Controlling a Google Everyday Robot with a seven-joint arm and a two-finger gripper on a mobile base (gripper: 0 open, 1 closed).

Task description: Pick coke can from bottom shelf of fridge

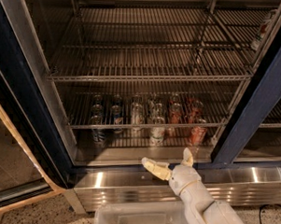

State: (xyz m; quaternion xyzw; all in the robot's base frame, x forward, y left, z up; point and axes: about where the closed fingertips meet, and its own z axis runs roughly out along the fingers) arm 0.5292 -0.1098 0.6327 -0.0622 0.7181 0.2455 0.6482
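The fridge (252, 109) stands open, with a dark blue frame and wire racks. On the bottom shelf (129, 154), behind its shiny steel strip, stand several cans. A red coke can (198, 133) stands at the front right, with two more red cans (174, 114) behind it. My gripper (167, 158) is open and empty. It hovers in front of the steel strip, below and a little left of the front coke can, apart from it. One pale finger (152, 166) points left, the other (188, 156) points up.
A white/silver can (157, 133) and dark blue cans (98, 133) stand left of the coke can. The wire rack (146, 77) above is low over the cans. The ribbed steel base panel (128, 183) lies below. A grey bin (140, 219) sits under my arm. The glass door (8, 141) is open at left.
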